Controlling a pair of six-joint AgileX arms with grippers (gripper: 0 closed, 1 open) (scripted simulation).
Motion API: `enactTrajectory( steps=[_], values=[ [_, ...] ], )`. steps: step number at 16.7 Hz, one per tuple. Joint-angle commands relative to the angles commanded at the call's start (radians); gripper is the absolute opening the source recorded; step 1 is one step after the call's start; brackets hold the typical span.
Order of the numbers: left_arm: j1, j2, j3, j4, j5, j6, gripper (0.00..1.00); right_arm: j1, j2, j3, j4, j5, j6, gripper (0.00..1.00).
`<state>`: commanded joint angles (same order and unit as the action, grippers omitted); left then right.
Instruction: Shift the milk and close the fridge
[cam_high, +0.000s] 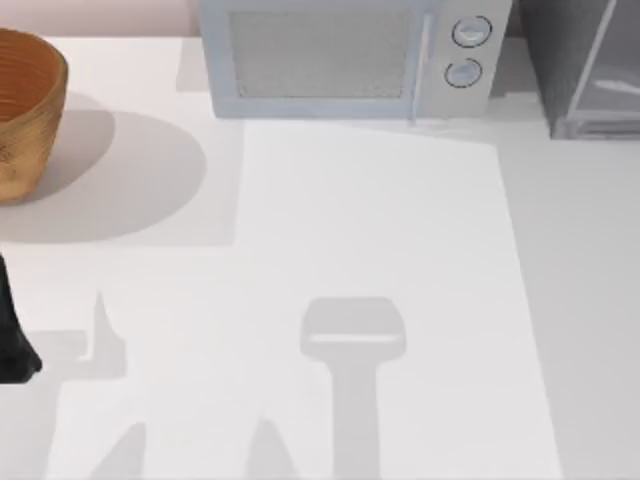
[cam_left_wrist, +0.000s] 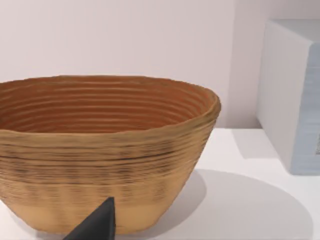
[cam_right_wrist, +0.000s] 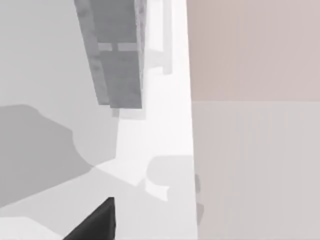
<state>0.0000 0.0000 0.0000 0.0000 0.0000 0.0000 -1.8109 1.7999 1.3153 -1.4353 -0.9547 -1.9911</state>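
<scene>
1. from above, my left arm (cam_high: 14, 335) shows as a dark shape at the table's left edge, nearer the front than the basket (cam_high: 28, 110). i can't tell whether its gripper is spread or pressed together.
2. in the left wrist view one dark fingertip (cam_left_wrist: 97, 222) pokes up, and the woven brown basket (cam_left_wrist: 105, 150) stands just ahead of it, upright on the white table (cam_left_wrist: 250, 200).
3. beyond the basket and off to its side sits the white microwave (cam_left_wrist: 290, 95); from above it sits at the back of the table, its two round knobs (cam_high: 467, 52) on its right end.
4. the fridge (cam_high: 585, 65) stands in the back right corner, grey and speckled, well apart from my left arm. its pale glass door (cam_high: 610, 60) seems to angle away from the cabinet, though i can't be sure.
5. in the right wrist view a dark fingertip (cam_right_wrist: 97, 222) shows, with the fridge (cam_right_wrist: 117, 55) far ahead of it. whether that gripper is spread or closed, i can't tell.
</scene>
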Motion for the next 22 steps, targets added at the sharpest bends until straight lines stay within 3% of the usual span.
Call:
enactTrajectory(
  steps=[4, 8, 16, 22],
  values=[
    [0.000, 0.000, 0.000, 0.000, 0.000, 0.000, 1.00, 0.037, -0.001, -0.004, 0.028, 0.018, 0.029, 1.00],
    [0.000, 0.000, 0.000, 0.000, 0.000, 0.000, 1.00, 0.201, 0.004, -0.006, 0.197, 0.060, 0.190, 1.00],
    [0.000, 0.000, 0.000, 0.000, 0.000, 0.000, 1.00, 0.496, 0.024, -0.027, 0.646, 0.113, 0.824, 1.00],
    [0.000, 0.000, 0.000, 0.000, 0.000, 0.000, 1.00, 0.749, 0.021, -0.023, 1.046, 0.228, 1.272, 1.00]
  ],
)
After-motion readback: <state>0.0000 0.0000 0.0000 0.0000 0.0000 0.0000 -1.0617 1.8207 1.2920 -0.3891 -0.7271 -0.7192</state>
